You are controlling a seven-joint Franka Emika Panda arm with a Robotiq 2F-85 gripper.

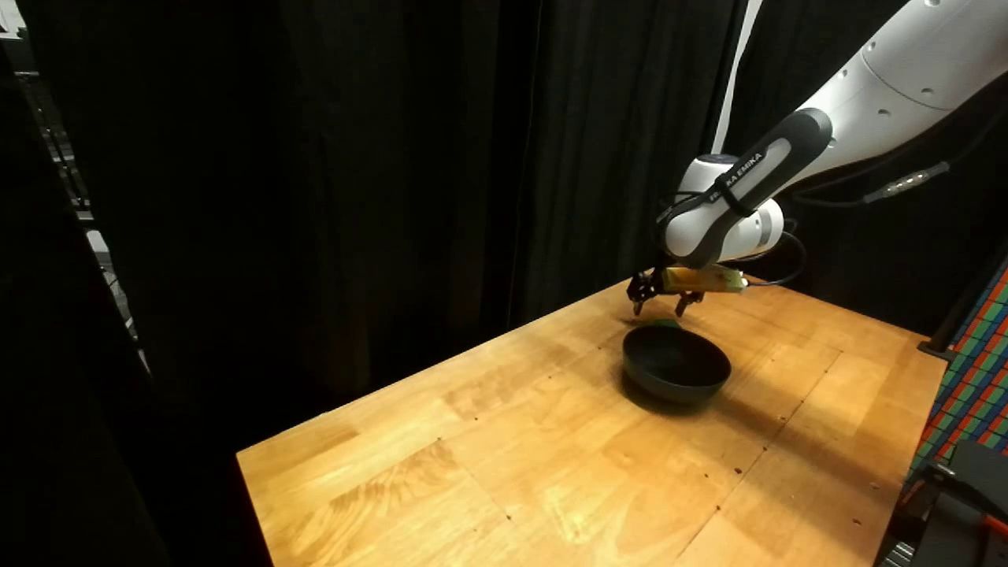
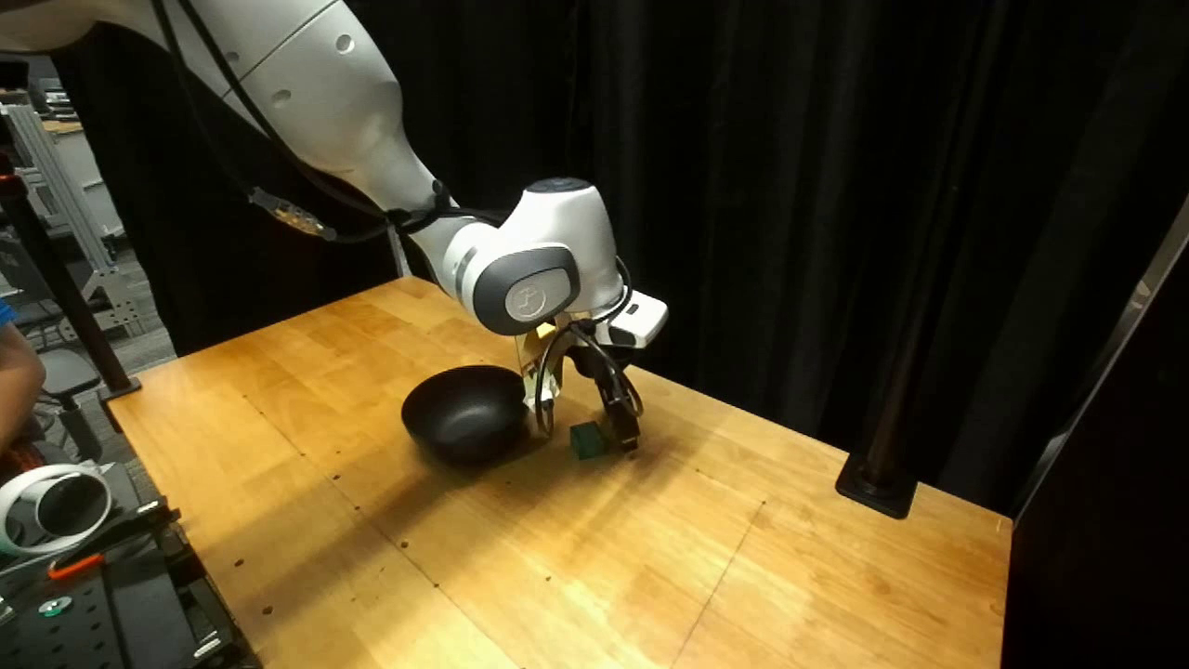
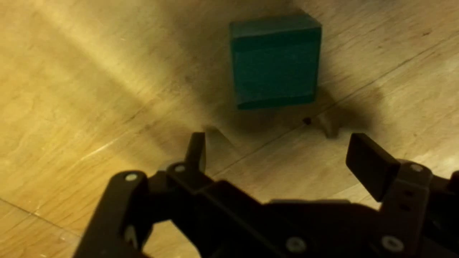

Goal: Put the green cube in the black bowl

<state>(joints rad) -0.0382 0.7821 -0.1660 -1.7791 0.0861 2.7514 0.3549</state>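
The green cube point(image 3: 276, 68) lies on the wooden table, ahead of the fingertips in the wrist view. In an exterior view it shows whole point(image 2: 587, 440), and in an exterior view only its top edge point(image 1: 668, 323) shows behind the bowl. The black bowl point(image 1: 677, 366) stands upright on the table close beside the cube; it also shows here point(image 2: 469, 409) and is out of the wrist view. Its visible inside holds nothing. My gripper point(image 3: 279, 147) is open and empty, pointing down just above the table near the cube; it shows in both exterior views point(image 1: 660, 310) point(image 2: 585, 426).
The wooden table point(image 2: 650, 557) carries a black post base point(image 2: 878, 483) near its far edge and another post point(image 1: 937, 346) at a corner. Black curtains hang behind. A dark side cart point(image 2: 102, 604) with tools and a person's arm point(image 2: 19, 390) are beside the table.
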